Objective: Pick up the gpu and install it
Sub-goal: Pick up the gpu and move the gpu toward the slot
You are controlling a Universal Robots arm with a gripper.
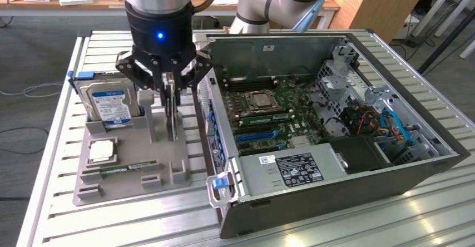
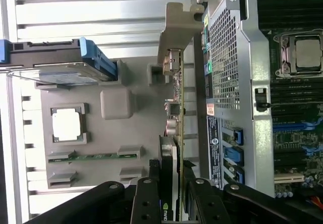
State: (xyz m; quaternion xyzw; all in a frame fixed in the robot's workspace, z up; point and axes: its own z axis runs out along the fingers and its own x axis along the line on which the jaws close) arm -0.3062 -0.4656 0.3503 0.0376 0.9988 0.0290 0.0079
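The gpu (image 1: 173,112) is a thin dark card held on edge above the grey holder tray (image 1: 126,188), just beside the open computer case (image 1: 326,194). My gripper (image 1: 173,88) has come down on it from above, one finger on each flat side. In the wrist view the gpu (image 2: 175,128) appears edge-on, with its silver bracket at the far end. The black fingers (image 2: 149,199) of the gripper (image 2: 171,196) press against both faces of the card. The card has been lifted out of its holder slot.
On the tray a silver hard drive in a blue frame (image 1: 110,99) stands at the back, with a processor chip (image 1: 102,151) and a green memory stick (image 1: 119,169) in front. The motherboard (image 1: 267,113) with blue slots (image 1: 256,136) lies open inside the case.
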